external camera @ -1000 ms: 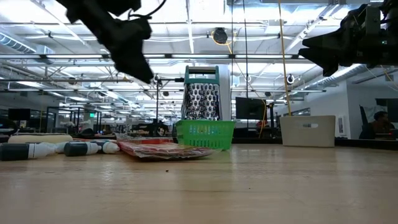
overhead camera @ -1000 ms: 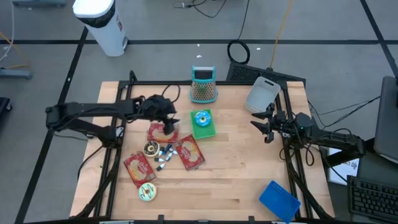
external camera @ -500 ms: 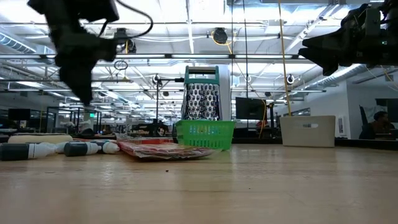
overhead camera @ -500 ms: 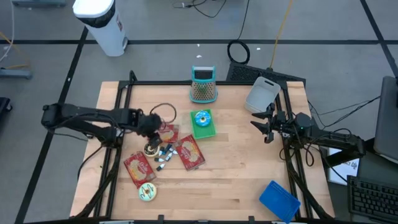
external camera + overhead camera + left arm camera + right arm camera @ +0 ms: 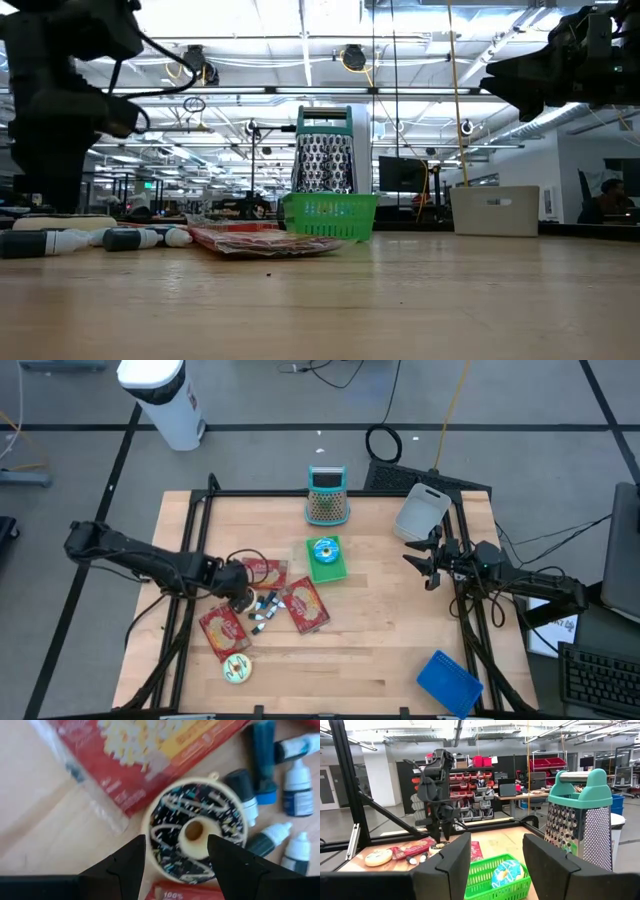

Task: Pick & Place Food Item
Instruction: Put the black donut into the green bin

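Chocolate-iced doughnut [image 5: 194, 835] (cream ring, coloured sprinkles) lies flat beneath the left hand [image 5: 176, 851], fingers parted and empty.

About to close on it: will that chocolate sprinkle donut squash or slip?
The chocolate donut looks glossy and moulded, so probably rigid, perhaps slick. It lies flat, unlikely to roll. The left gripper fingers are over it, open.

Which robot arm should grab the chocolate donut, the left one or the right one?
Probably the left. The left gripper hangs right over the chocolate donut, fingers open. The right gripper waits at the table's far right edge, away from the donut, so it would have much farther to go.
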You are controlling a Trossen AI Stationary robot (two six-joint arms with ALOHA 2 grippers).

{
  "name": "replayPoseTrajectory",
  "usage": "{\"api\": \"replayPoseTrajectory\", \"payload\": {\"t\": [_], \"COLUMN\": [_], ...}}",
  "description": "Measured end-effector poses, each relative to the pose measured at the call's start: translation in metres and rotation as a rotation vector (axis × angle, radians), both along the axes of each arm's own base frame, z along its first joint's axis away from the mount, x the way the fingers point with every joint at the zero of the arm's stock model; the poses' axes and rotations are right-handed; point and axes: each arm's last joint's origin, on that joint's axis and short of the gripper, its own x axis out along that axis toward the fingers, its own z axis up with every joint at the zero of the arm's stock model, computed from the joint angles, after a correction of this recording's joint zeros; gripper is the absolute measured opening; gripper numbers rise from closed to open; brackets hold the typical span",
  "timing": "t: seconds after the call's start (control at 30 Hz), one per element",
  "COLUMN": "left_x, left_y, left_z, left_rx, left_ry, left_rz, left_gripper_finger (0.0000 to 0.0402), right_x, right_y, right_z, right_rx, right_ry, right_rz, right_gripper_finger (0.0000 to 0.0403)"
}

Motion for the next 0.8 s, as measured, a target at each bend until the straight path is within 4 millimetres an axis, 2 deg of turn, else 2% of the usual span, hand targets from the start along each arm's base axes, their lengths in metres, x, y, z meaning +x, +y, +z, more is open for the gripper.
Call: {"api": "replayPoseTrajectory", "payload": {"t": [0.33,0.6,0.8], "left_x": [-0.012,-0.005,-0.004], "left_y": [0.000,-0.002,-0.002], "left_z": [-0.016,-0.024,-0.024], "left_rx": [0.030,-0.015,-0.020], "left_ry": [0.060,-0.050,-0.057], "left_rz": [0.046,-0.024,-0.039], "left_gripper_finger": [0.0216,0.0216,0.0208], "right_x": [0.000,0.000,0.000], "right_y": [0.000,0.000,0.000], "right_z": [0.000,0.000,0.000], "right_rx": [0.000,0.000,0.000], "right_ry": [0.000,0.001,0.001], "right_rz": [0.000,0.000,0.000], "right_gripper_finger": [0.0171,0.0171,0.0171]}}
